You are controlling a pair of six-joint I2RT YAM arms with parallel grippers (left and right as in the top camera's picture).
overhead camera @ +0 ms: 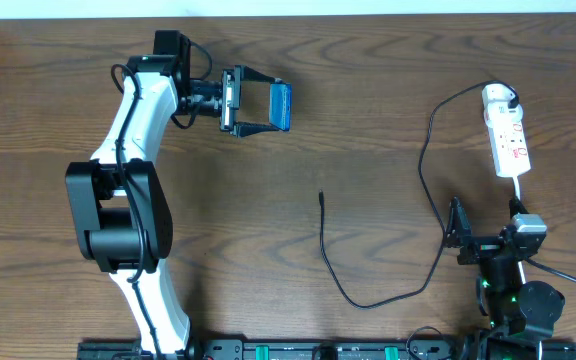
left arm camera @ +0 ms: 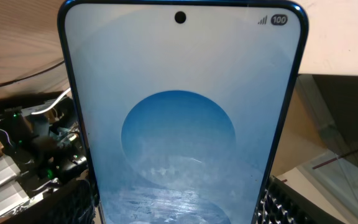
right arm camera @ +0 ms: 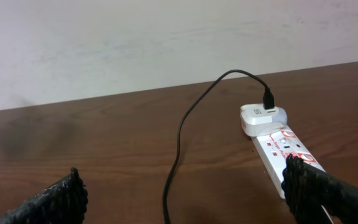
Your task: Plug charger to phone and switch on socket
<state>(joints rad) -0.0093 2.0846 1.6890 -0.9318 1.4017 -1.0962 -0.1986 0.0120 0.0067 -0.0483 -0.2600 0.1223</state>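
My left gripper is shut on the phone, holding it by its two long edges at the back left of the table. In the left wrist view the phone fills the frame with its blue screen lit, and ribbed fingers press its sides. The charger runs from a white plug on the socket in a long loop; its plug tip lies loose mid-table. My right gripper stands open just in front of the socket, with the charger untouched.
The wooden table ends at a pale wall at the back. The white plug sits at the socket's far end. The arm bases and a black rail line the front edge.
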